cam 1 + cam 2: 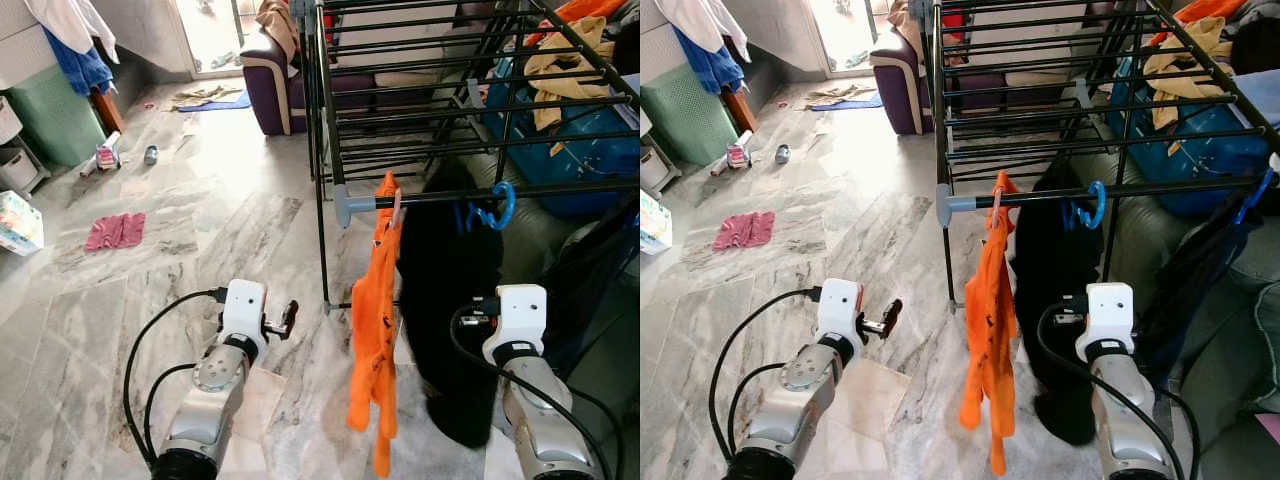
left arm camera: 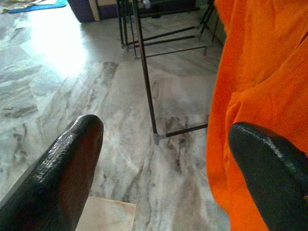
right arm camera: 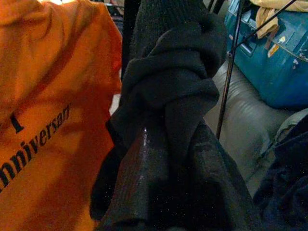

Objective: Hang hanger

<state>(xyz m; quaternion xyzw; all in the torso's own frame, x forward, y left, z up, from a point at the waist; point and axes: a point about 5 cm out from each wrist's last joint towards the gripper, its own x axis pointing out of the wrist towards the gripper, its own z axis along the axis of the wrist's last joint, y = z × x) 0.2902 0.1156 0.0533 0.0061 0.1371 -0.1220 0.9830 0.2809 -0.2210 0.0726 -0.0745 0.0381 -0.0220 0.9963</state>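
Right gripper (image 3: 168, 159) jaws clenched on black garment (image 1: 450, 300); blue hanger (image 1: 497, 208) above on rack rail (image 1: 450, 195). Left gripper (image 2: 168, 163) jaws released, orange shirt (image 1: 375, 320) beside.

Your left arm (image 1: 205, 400) reaches forward low on the left, its wrist level, and your left gripper (image 1: 285, 320) points forward with its two black fingers (image 2: 67, 168) spread wide apart, nothing between them. Your right arm (image 1: 535, 420) rises on the right side; your right gripper (image 3: 168, 183) has its fingers closed together, pinching dark cloth
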